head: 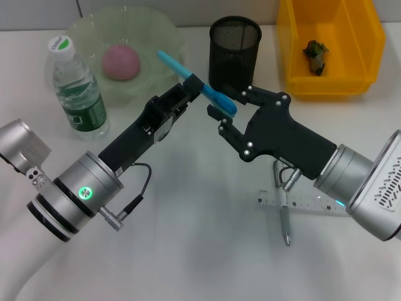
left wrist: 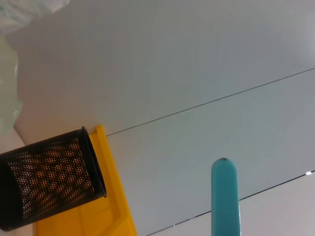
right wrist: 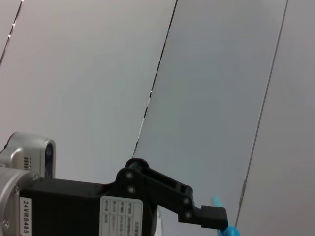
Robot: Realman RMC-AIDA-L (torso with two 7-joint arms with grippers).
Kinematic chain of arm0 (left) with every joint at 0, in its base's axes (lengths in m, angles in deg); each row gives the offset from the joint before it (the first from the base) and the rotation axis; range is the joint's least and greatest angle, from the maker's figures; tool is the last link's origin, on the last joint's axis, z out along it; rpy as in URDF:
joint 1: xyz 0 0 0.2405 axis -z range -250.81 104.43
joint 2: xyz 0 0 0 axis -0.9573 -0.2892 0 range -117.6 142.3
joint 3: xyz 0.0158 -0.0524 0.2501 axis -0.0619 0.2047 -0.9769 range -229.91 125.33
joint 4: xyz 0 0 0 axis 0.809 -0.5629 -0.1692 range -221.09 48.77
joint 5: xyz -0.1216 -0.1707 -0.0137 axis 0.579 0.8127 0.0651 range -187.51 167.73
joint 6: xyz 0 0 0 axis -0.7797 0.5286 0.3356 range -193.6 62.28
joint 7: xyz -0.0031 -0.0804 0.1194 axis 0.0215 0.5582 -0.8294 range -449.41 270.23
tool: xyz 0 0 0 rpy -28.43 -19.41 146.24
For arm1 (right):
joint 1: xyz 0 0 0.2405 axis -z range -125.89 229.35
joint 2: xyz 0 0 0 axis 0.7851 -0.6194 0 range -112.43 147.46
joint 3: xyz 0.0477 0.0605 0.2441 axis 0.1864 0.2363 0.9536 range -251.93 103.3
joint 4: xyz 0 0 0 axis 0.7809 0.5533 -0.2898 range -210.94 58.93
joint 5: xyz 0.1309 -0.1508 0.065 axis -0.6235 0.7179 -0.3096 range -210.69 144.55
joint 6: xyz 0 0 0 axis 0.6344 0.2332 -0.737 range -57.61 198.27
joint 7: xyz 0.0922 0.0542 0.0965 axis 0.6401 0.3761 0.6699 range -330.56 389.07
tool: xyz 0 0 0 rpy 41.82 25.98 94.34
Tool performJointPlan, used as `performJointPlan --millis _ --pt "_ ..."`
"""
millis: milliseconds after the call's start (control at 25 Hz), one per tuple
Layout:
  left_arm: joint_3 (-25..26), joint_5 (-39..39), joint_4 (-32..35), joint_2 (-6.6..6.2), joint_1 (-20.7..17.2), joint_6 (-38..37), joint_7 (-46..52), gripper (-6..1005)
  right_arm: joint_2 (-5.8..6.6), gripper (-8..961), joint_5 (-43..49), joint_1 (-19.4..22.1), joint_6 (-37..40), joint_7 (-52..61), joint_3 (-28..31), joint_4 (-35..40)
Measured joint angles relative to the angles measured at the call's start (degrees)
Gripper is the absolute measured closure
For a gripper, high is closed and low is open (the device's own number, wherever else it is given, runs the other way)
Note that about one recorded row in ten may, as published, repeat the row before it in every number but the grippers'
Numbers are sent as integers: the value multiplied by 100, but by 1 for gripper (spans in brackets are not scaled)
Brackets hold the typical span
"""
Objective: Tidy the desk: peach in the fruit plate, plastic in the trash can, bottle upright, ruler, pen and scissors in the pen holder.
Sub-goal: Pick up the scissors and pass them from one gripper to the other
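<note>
Both arms meet above the table; my left gripper (head: 188, 88) pinches the scissors (head: 197, 84) for handover, right gripper (head: 219, 114) fingers spread around them, beside the pen holder (head: 234, 47).

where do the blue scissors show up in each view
Head view: the small scissors with light blue handles and cyan blade cover sit centre, held in the left gripper, the right gripper meeting them.
Left wrist view: only the cyan tip at the bottom edge.
Right wrist view: a cyan sliver at the bottom.
Shared landmark: black wire-mesh pen holder, absent from the right wrist view.
</note>
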Motion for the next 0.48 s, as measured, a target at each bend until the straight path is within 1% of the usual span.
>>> performJointPlan --millis 240,480 --pt "-3 0 6 0 0 0 3 694 0 602 0 9 0 0 6 -1" --pt "0 0 16 0 0 0 3 692 0 597 13 11 0 0 6 -1"
